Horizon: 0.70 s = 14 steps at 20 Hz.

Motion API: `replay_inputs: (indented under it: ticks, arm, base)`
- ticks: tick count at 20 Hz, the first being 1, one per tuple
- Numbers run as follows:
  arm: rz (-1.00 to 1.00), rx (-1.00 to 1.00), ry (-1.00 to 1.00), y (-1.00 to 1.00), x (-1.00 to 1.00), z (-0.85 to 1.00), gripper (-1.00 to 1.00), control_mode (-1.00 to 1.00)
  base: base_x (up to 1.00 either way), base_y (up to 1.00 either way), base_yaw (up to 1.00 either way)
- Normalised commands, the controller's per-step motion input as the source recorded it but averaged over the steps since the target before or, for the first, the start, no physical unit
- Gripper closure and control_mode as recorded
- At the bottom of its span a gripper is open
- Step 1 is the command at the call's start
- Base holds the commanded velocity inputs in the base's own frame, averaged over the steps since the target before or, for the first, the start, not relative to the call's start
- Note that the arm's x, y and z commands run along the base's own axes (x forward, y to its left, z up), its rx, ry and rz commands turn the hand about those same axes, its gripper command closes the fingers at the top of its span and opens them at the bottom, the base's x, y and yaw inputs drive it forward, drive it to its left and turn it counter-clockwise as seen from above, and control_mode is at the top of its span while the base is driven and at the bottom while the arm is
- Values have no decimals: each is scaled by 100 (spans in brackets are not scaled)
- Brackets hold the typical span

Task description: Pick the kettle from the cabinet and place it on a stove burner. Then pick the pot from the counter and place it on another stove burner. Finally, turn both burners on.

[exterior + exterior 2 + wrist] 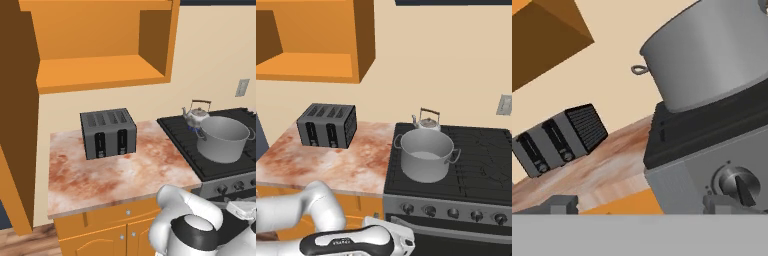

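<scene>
The cabinet hangs on the wall above the toaster, its plain shelf bare and its door swung out to the left in the left base view. Below it lies the tabletop, a mottled reddish slab on an orange base with drawers and silver knobs. To the right of the toaster and flush against the tabletop's edge sits the black cooktop, with a row of knobs along its front panel.

The pot stands upright on the front burner nearest the toaster, its two loop handles out to the sides. The toaster, dark grey with four slots, rests on the tabletop toward the wall. The kettle stands on the burner just behind the pot, farther from the toaster's front edge line and close to the wall, its dark wire handle arched upright and its spout pointing toward the toaster.

The claw is low in front of the cooktop's front panel, to the right of the toaster and below the pot. Its fingertips stand wide apart and hold nothing. One of them is just beside the leftmost knob in the hand view; whether it touches cannot be told.
</scene>
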Motion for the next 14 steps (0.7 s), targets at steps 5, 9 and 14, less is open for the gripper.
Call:
replay_inputs:
  ticks: [5, 9, 14]
  arm:
    - [0, -6, 0, 0, 26, -4, -100, -100]
    - [-1, -3, 0, 0, 37, 0, -100, -100]
    - [-1, -4, 0, -10, 13, -8, -100, -100]
  base:
    - [0, 0, 0]
    - [0, 0, 0]
    - [0, 0, 0]
